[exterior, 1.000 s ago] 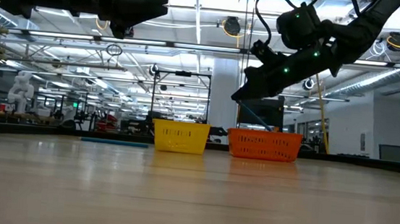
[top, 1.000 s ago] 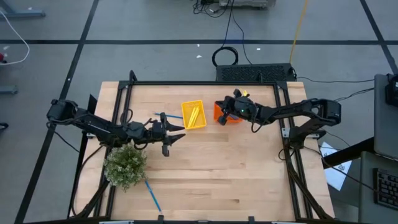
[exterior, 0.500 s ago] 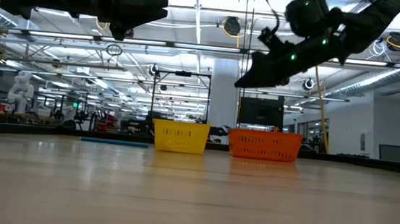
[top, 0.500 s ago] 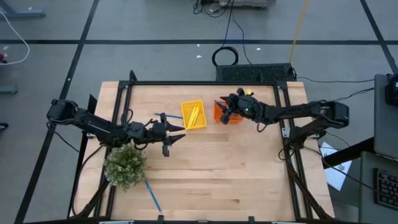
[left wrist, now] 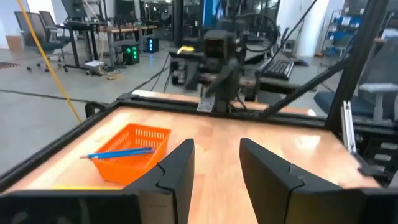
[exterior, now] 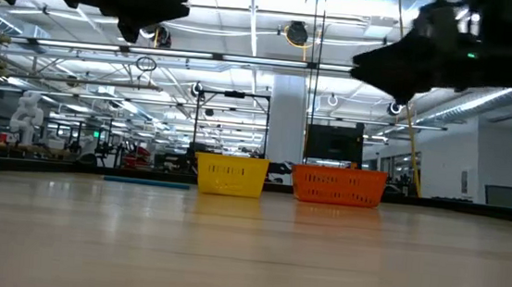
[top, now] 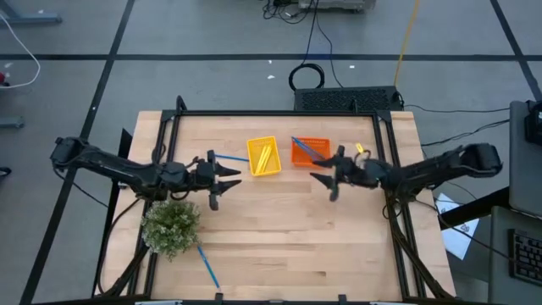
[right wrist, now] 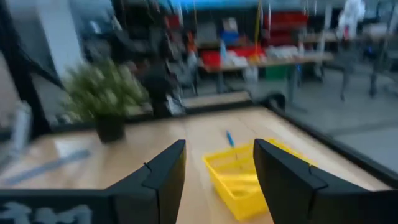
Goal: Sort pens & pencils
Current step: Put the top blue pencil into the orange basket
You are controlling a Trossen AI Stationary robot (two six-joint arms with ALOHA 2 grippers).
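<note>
A blue pen (top: 308,147) lies aslant in the orange tray (top: 318,140), one end sticking out over its rim (left wrist: 87,156). The yellow tray (top: 254,161) beside it holds yellow pencils (top: 264,156). A second pen (top: 227,158) lies on the table left of the yellow tray, and a third (top: 207,265) near the front edge. My right gripper (top: 322,186) hangs open in the air, near side of the orange tray. My left gripper (top: 227,186) hangs open left of the yellow tray, with nothing between its fingers (left wrist: 180,171).
A potted plant (top: 172,225) stands at the front left, just on the near side of my left arm. A black frame (top: 389,169) runs along the table's edges. Bare wood lies in the middle and at the front right.
My right gripper has opened and let go of a blue pen, which now lies in the orange tray. It then drew back from above the tray toward the table's near and right edges. My left gripper has shifted a little toward the left edge.
</note>
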